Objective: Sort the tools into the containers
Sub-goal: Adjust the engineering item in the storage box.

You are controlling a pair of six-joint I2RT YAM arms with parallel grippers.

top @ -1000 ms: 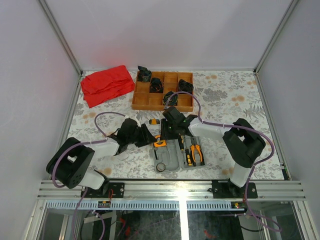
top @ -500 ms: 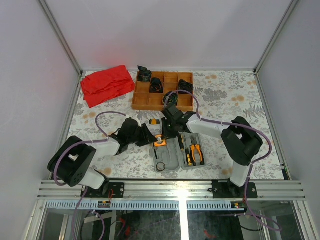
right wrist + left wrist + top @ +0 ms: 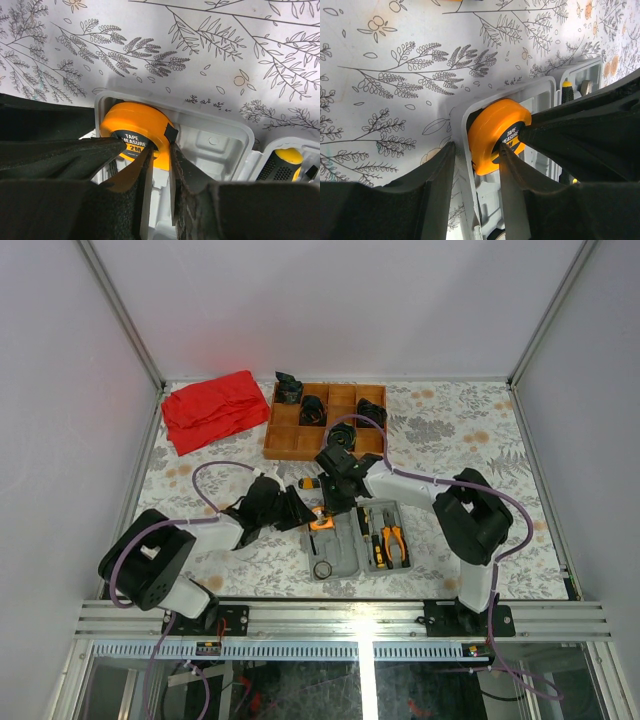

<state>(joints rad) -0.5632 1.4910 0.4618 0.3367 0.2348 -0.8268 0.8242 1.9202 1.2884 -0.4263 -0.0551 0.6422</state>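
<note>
The grey tool case (image 3: 340,558) lies open in front of the arms. The round orange tape measure (image 3: 322,523) sits tilted in the far left recess. My left gripper (image 3: 305,517) straddles the case's left wall (image 3: 462,120) and the tape measure (image 3: 492,132). One finger stands outside the wall and the other presses the label face. My right gripper (image 3: 161,146) is narrowly shut on the tape measure's rim (image 3: 135,122) by its black tab. Orange-handled pliers (image 3: 393,543) and screwdrivers (image 3: 375,540) lie in the right half. A thin black ring (image 3: 322,572) rests in the left half.
A small yellow-grey piece (image 3: 309,483) lies on the flowered cloth just behind the case. A brown wooden tray (image 3: 325,420) with black coiled bundles stands at the back, with a red cloth (image 3: 213,408) to its left. Both grippers crowd the case's far left corner.
My right gripper has shifted a little left and down onto the tape measure and its jaws have narrowed. The left jaws have narrowed slightly, and the left arm has hardly moved.
</note>
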